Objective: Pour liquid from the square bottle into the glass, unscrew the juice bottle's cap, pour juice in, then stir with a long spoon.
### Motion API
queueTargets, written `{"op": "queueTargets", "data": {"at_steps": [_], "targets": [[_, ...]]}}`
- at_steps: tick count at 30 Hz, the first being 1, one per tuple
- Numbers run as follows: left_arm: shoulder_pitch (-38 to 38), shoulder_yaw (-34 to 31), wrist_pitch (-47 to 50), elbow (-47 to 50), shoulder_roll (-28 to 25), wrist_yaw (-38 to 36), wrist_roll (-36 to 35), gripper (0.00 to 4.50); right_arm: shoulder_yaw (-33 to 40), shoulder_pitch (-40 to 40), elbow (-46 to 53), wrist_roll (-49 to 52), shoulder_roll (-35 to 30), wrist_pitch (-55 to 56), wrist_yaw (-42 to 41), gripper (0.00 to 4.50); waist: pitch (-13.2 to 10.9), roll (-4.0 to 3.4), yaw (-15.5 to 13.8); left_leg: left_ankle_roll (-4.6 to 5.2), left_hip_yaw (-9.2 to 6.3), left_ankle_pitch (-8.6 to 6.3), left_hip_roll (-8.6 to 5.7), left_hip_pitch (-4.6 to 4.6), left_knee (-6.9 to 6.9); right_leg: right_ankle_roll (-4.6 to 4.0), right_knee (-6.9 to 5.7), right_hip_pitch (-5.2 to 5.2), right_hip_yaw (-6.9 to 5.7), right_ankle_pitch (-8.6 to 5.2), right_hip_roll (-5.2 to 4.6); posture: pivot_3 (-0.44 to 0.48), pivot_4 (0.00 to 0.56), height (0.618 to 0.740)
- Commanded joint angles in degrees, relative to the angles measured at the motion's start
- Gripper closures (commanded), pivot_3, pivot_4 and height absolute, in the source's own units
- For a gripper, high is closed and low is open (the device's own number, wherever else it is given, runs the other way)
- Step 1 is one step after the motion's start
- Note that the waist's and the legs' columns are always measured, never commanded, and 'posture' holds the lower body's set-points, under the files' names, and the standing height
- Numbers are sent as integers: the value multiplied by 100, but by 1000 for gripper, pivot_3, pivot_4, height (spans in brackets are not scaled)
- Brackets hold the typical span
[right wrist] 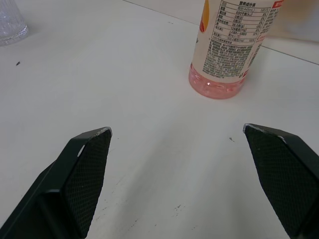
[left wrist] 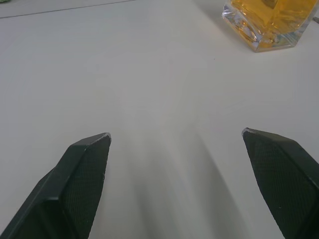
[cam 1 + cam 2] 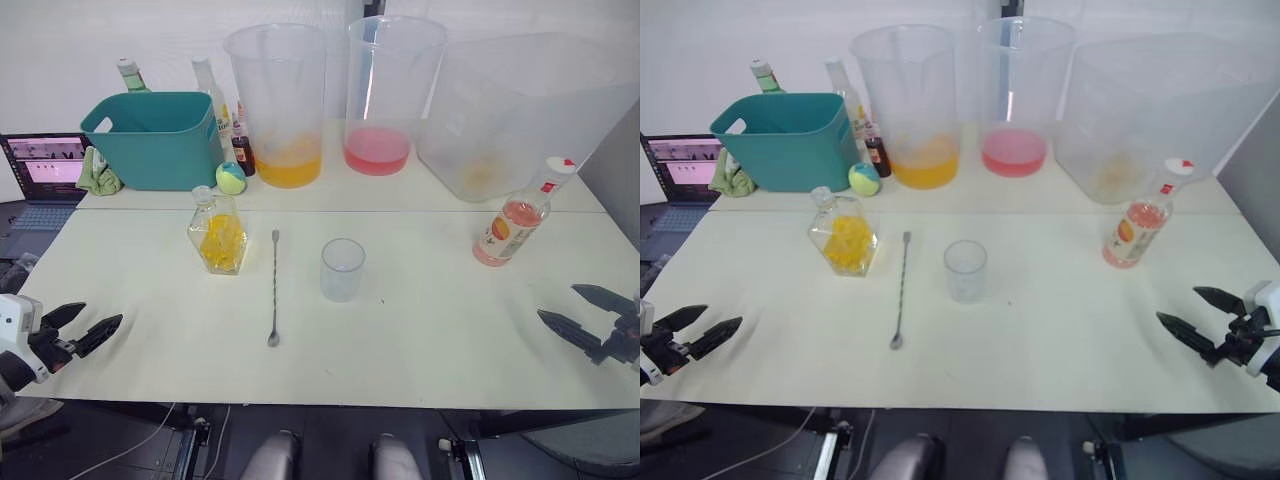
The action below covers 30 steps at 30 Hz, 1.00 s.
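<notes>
Yellow-orange liquid sits in the square bottle (image 3: 218,233) near the left gripper (image 3: 90,326), while the juice bottle (image 3: 520,214), cap (image 3: 558,166) on, stands nearer the right gripper (image 3: 572,312), so each arm probably takes its own side. Both grippers hover low with jaws wide apart, holding nothing. Between them the glass (image 3: 342,269) looks empty, I think, with the long spoon (image 3: 274,288) lying flat just beside it.
</notes>
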<state>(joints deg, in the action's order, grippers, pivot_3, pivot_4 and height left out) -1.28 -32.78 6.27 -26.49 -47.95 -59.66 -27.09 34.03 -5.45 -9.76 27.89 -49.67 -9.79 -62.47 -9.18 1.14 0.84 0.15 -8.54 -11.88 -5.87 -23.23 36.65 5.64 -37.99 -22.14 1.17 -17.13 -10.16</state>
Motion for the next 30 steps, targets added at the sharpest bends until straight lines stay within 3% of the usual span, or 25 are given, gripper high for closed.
{"op": "queueTargets", "data": {"at_steps": [1,6,10,14,18,22,30], "targets": [[-114,-196,45,348,-31,76,-132,39,138,74,106,148,-31,-6,21,0,0,0,0,0,0,0,0,0,0,0,0,0,0,0,0,0,150,729],[-937,-496,640,2116,1060,1073,-734,39,-78,277,1042,758,-46,-614,-150,0,1,-6,34,3,-1,-2,2,-3,0,0,2,-2,4,0,-5,0,150,729],[-1531,-259,1218,3708,1995,1913,-1153,39,-628,772,1825,1275,12,-1005,-400,0,-1,1,36,2,3,-2,10,-6,1,0,6,-1,5,0,-1,0,150,729],[-1384,363,1443,4768,2715,2868,-1062,39,-1268,1185,2004,1310,53,-995,-830,0,-3,4,-153,-1,5,-1,9,-9,20,0,21,12,-4,0,5,0,150,729],[-1064,921,1619,5195,3184,3586,-944,39,-1643,1224,2095,1208,-84,-798,-1479,0,-3,6,-231,4,23,-3,-3,-12,29,4,39,21,-12,2,1,0,150,729],[-575,1279,1865,5270,3320,4470,-414,39,-1706,898,2303,1304,-190,-830,-1943,0,-4,10,-230,3,39,-3,-5,-20,26,3,30,16,-13,3,0,0,150,729],[128,1753,2285,5374,3077,4879,-48,39,-1778,388,2477,1025,-29,-476,-1993,0,-8,17,-183,4,50,-4,-7,-19,24,3,30,12,-13,3,1,0,150,729]]}}
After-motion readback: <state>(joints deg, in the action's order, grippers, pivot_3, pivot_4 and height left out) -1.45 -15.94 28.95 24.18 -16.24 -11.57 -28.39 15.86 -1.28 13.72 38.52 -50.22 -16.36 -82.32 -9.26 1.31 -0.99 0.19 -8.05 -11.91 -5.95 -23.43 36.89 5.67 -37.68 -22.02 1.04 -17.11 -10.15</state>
